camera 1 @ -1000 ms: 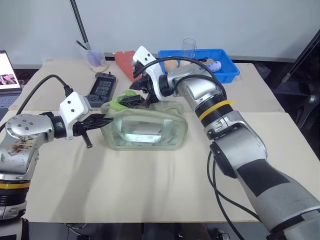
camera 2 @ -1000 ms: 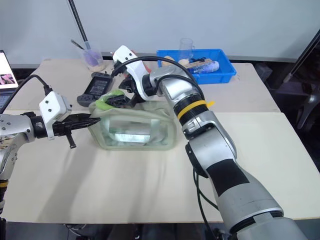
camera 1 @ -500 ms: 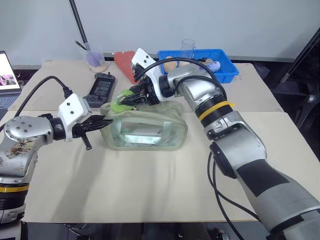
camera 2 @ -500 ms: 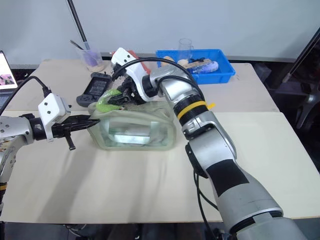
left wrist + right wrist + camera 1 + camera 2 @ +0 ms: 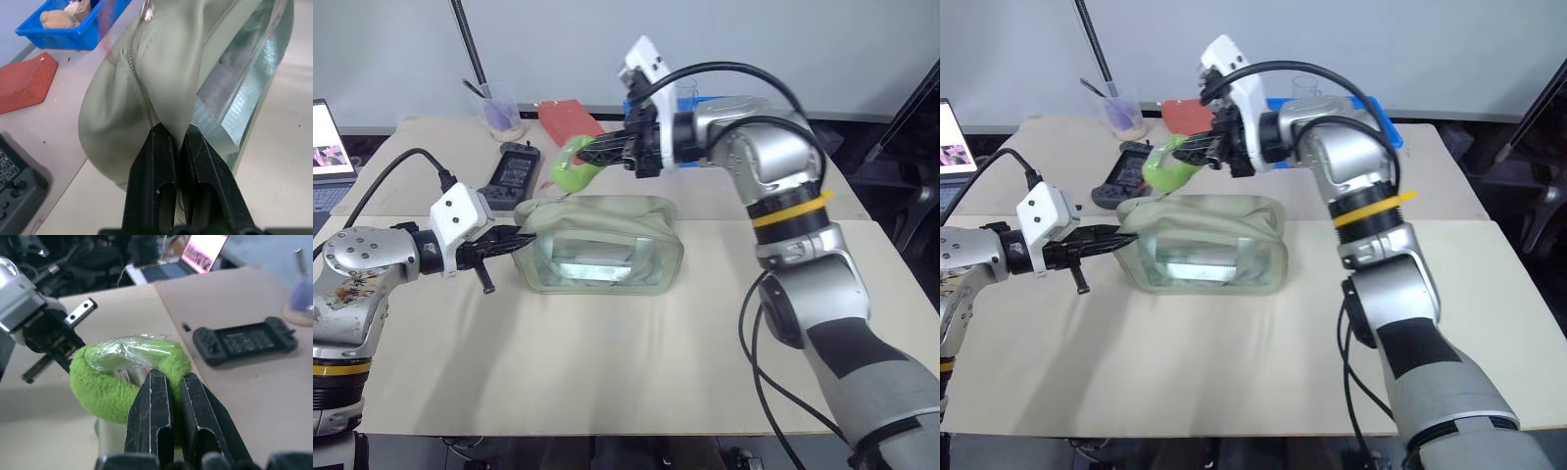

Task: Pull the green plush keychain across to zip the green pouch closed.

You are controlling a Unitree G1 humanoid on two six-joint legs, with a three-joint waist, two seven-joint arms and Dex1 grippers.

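Lime plush, the green plush keychain point(image 5: 576, 168), is being pinched by the right pincer point(image 5: 597, 152) above the green pouch point(image 5: 602, 245), whose end the left pincer point(image 5: 514, 238) is pinching; next, a steady pull across.

gripper point(image 5: 175, 139): fingers pinched on a fold of the pouch point(image 5: 161, 73)
zipper pull point(image 5: 146, 10): atop pouch
tray point(image 5: 73, 36): blue, beyond
controller point(image 5: 14, 193): beside pouch

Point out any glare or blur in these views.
Left eye view: bright glare on the green pouch's clear window. Right wrist view: plastic wrap on the green plush keychain glints; laptop behind is blurred. Left wrist view: blue tray is soft.
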